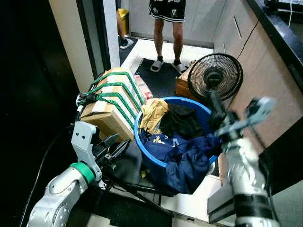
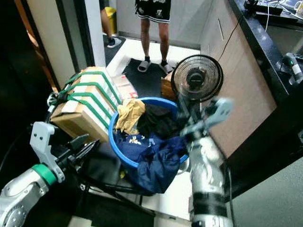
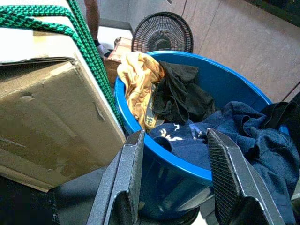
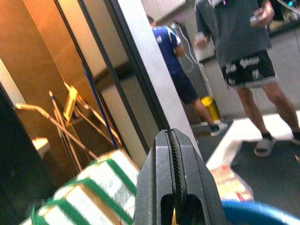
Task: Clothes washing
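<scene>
Down on the floor ahead of the robot sits the blue laundry tub [image 1: 142, 124], heaped with clothes: a navy garment [image 1: 187, 158] spilling over the near rim, a black one [image 1: 181, 120] behind it and a mustard-yellow one [image 1: 152, 113] at the far left edge. Just beside the tub on its left leans a cardboard box [image 1: 106, 113] bound with green cord, and behind the tub stands a black floor fan [image 1: 215, 75]. Farther back a person [image 1: 166, 28] in dark shorts and slippers stands on a mat.

Judging by this, the clothes are gathered but not yet moved to any washer, and the tub looks like the thing to be picked up. The left end effector [image 1: 116, 146] hangs low beside the tub's left wall, fingers spread, near but not touching. The right end effector [image 4: 174, 187] is raised over the tub's right side, fingers pressed together on nothing. Next, I'd guess, the left must close in on the rim and the right must open and come down to the opposite rim.
</scene>
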Controlling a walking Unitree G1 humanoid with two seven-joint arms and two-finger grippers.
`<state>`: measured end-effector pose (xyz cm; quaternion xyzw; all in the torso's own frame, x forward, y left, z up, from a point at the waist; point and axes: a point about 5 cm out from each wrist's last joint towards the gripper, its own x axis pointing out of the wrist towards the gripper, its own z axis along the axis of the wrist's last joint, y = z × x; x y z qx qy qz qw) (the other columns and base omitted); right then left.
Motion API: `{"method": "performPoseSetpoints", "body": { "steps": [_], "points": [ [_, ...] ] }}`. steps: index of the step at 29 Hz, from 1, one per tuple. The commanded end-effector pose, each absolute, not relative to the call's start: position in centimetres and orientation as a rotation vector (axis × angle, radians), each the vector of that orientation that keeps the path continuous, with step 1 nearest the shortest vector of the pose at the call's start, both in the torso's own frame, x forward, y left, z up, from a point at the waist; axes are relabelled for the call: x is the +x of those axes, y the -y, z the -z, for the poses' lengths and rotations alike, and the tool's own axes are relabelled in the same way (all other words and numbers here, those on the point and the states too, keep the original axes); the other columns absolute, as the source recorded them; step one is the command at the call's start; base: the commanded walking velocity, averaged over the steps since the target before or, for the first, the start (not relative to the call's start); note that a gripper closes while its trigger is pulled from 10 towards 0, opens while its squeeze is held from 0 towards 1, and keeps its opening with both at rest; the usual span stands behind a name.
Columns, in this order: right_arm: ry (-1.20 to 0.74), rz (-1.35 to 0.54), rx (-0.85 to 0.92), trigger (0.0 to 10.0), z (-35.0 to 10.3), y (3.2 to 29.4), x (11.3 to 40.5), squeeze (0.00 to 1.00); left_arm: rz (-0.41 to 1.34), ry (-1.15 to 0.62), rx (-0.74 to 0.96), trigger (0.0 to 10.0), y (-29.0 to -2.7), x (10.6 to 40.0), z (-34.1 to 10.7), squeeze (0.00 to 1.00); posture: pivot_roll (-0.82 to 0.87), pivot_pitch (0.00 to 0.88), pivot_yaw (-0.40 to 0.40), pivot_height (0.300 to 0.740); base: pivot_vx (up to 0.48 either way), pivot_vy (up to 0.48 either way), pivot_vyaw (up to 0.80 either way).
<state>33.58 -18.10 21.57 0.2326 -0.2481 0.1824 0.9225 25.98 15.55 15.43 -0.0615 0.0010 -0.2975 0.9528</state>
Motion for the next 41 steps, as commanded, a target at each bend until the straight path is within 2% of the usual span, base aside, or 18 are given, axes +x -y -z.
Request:
{"method": "performPoseSetpoints", "body": {
  "steps": [1,3,4,5,6,7,9,14,21,23,25,29,33,34,35,36,37,41],
  "points": [
    [0.478,-0.372,0.483,0.0,-21.1,18.2,33.6,0.00,0.624,-0.015,-0.128,10.0,-15.4,25.9,-15.3,0.00,0.18,0.044,0.029,0.740,0.000,0.000,0.00],
    [0.408,-0.381,0.376,0.0,-20.5,17.7,34.0,0.00,0.625,-0.017,-0.123,10.0,-15.4,25.9,-15.3,0.00,0.18,0.044,0.029,0.740,0.000,0.000,0.00],
    [0.324,-0.394,0.214,0.0,-19.8,17.1,34.4,0.00,0.626,-0.019,-0.120,10.0,-15.4,25.9,-15.3,0.00,0.18,0.044,0.029,0.740,0.000,0.000,0.00],
    [0.240,-0.413,0.058,10.0,-18.9,16.6,35.0,0.53,0.629,-0.022,-0.117,10.0,-15.4,25.9,-15.3,0.00,0.17,0.045,0.039,0.740,0.000,0.000,0.00],
    [0.240,-0.413,0.058,10.0,-18.9,16.6,35.0,0.53,0.629,-0.022,-0.117,10.0,-15.4,25.9,-15.3,0.00,0.17,0.045,0.039,0.740,0.000,0.000,0.00],
    [0.160,-0.429,-0.014,10.0,-18.2,16.3,35.6,1.00,0.633,-0.025,-0.116,10.0,-15.4,25.9,-15.3,0.00,0.17,0.045,0.039,0.740,0.000,0.000,0.00],
    [0.160,-0.429,-0.014,10.0,-18.2,16.3,35.6,1.00,0.633,-0.025,-0.116,10.0,-15.4,25.9,-15.3,0.00,0.17,0.045,0.039,0.740,0.000,0.000,0.00],
    [-0.068,-0.409,0.097,10.0,-17.9,15.2,38.6,1.00,0.662,-0.036,-0.118,10.0,-15.3,26.1,-15.3,0.00,0.14,0.069,0.070,0.740,0.000,0.000,0.00],
    [-0.079,-0.368,0.209,10.0,-19.8,13.6,40.5,1.00,0.670,-0.042,-0.128,10.0,-15.1,26.1,-15.3,0.00,0.14,0.097,0.077,0.740,0.000,0.000,0.00],
    [-0.079,-0.368,0.209,10.0,-19.8,13.6,40.5,1.00,0.670,-0.042,-0.128,10.0,-15.1,26.1,-15.3,0.00,0.14,0.097,0.077,0.740,0.000,0.000,0.00],
    [-0.103,-0.335,0.179,10.0,-20.5,12.5,41.3,1.00,0.684,-0.056,-0.120,10.0,-15.0,25.7,-15.4,0.00,0.16,0.173,0.063,0.740,0.000,0.000,0.00],
    [-0.144,-0.345,0.102,10.0,-20.7,11.2,41.5,1.00,0.707,-0.089,-0.110,10.0,-15.2,24.8,-15.4,0.00,0.18,0.224,0.061,0.740,0.000,0.000,0.00],
    [-0.168,-0.355,0.076,10.0,-20.6,10.8,41.6,1.00,0.717,-0.104,-0.107,10.0,-15.3,24.4,-15.5,0.00,0.19,0.229,0.062,0.740,0.000,0.000,0.00],
    [-0.210,-0.358,0.085,10.0,-20.2,10.3,41.5,0.76,0.742,-0.127,-0.102,10.0,-15.4,23.8,-15.4,0.00,0.20,0.245,0.065,0.740,0.000,0.000,0.00],
    [-0.262,-0.354,0.116,10.0,-19.6,9.8,41.4,0.24,0.772,-0.155,-0.099,10.0,-15.4,23.3,-15.4,0.00,0.20,0.245,0.065,0.740,0.000,0.000,0.00],
    [-0.262,-0.354,0.116,10.0,-19.6,9.8,41.4,0.24,0.772,-0.155,-0.099,10.0,-15.4,23.3,-15.4,0.00,0.20,0.245,0.065,0.740,0.000,0.000,0.00],
    [-0.281,-0.354,0.138,10.0,-19.3,9.6,41.3,0.00,0.784,-0.164,-0.095,10.0,-15.4,23.1,-15.3,0.00,0.20,0.247,0.064,0.740,0.000,0.000,0.00],
    [-0.350,-0.374,0.167,10.0,-18.4,8.6,40.9,0.00,0.808,-0.178,-0.094,10.0,-15.3,22.7,-15.3,0.00,0.20,0.247,0.064,0.740,0.000,0.000,0.00]
  ]
}}
